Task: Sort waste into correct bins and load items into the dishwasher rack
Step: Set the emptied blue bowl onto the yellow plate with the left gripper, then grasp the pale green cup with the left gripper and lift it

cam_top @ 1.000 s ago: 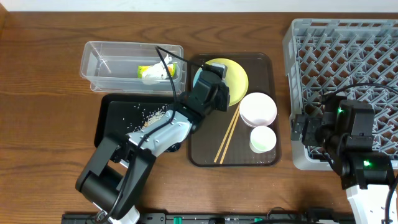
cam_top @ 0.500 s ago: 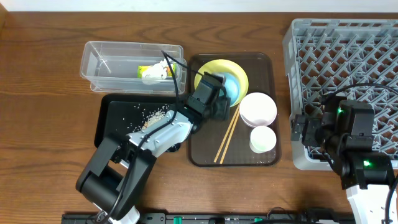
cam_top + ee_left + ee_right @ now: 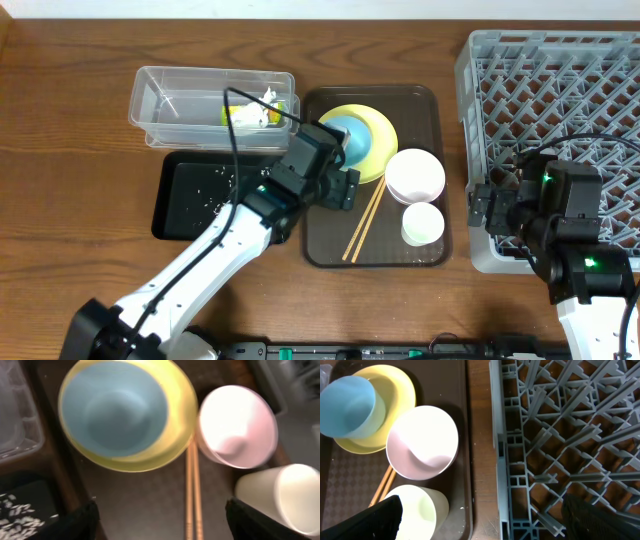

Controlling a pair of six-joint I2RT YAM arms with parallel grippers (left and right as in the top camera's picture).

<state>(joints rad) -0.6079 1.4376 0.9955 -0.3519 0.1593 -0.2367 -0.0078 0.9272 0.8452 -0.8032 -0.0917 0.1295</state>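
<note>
Hovering above the brown serving tray (image 3: 318,248), the left gripper (image 3: 172,525) has its fingers spread wide with nothing between them. We find the blue bowl (image 3: 115,407) seated on the yellow plate (image 3: 177,440). The chopsticks (image 3: 192,495), pink-white bowl (image 3: 235,425) and white cup (image 3: 280,495) lie beside it on the same tray. We see the wrapper (image 3: 230,113) and tissue (image 3: 258,114) inside the clear tub (image 3: 160,100), and rice (image 3: 215,190) in the black tray (image 3: 180,215). The right gripper (image 3: 485,522), also wide and empty, sits at the near left edge of the grey rack (image 3: 560,435).
</note>
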